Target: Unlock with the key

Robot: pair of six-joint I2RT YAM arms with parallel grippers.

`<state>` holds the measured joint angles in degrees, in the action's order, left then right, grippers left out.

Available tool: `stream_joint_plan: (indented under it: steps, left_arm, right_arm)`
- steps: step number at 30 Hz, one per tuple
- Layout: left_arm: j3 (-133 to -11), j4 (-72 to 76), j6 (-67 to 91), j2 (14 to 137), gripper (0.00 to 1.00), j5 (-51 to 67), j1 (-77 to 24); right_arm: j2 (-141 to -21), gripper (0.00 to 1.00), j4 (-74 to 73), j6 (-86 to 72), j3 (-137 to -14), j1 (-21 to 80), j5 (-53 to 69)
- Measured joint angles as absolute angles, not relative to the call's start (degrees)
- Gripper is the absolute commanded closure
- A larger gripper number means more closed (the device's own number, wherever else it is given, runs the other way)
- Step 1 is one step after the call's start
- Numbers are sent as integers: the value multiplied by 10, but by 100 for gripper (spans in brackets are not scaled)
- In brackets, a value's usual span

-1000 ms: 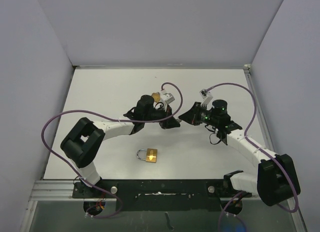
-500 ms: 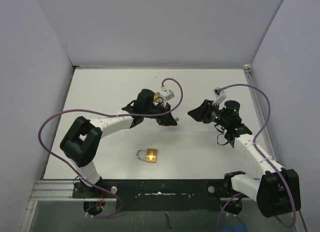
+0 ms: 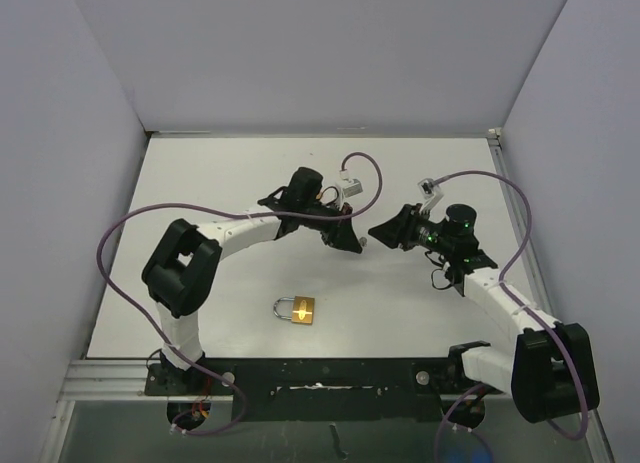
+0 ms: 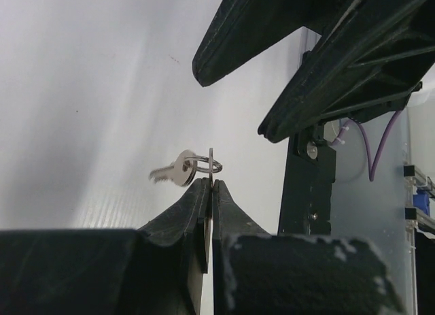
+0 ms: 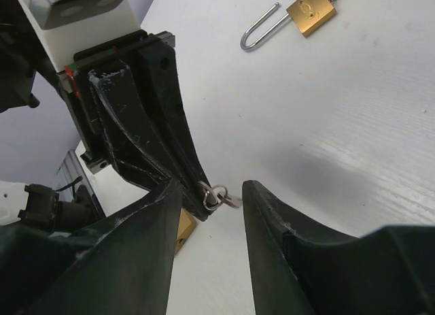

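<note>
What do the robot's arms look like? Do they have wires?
Both arms are white tubes with chunky black joints: left arm, right arm. Each ends in a black, beak-shaped tool: left tool, right tool. A purple cable loops along each, and tiny green lights glow on the right arm.

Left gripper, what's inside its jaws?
A key pinched between the left gripper's shut tips, its ring and a second key dangling outside. The key's clamped part is hidden.
</note>
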<state>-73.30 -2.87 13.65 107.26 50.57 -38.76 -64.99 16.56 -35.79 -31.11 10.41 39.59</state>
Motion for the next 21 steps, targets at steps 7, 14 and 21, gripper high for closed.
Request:
stream_joint_plan:
  steps: [7, 14, 21]
  left_arm:
    - [-762, -41, 137, 1097, 100, 534, -388]
    - [-779, -41, 142, 1098, 100, 541, -388]
    - [-779, -40, 148, 1104, 100, 543, -388]
  right_arm:
    - [-668, 61, 205, -367, -305, 102, 416]
    - [-693, 64, 240, -377, -292, 101, 427]
    - [-706, 73, 275, -392, -286, 101, 438]
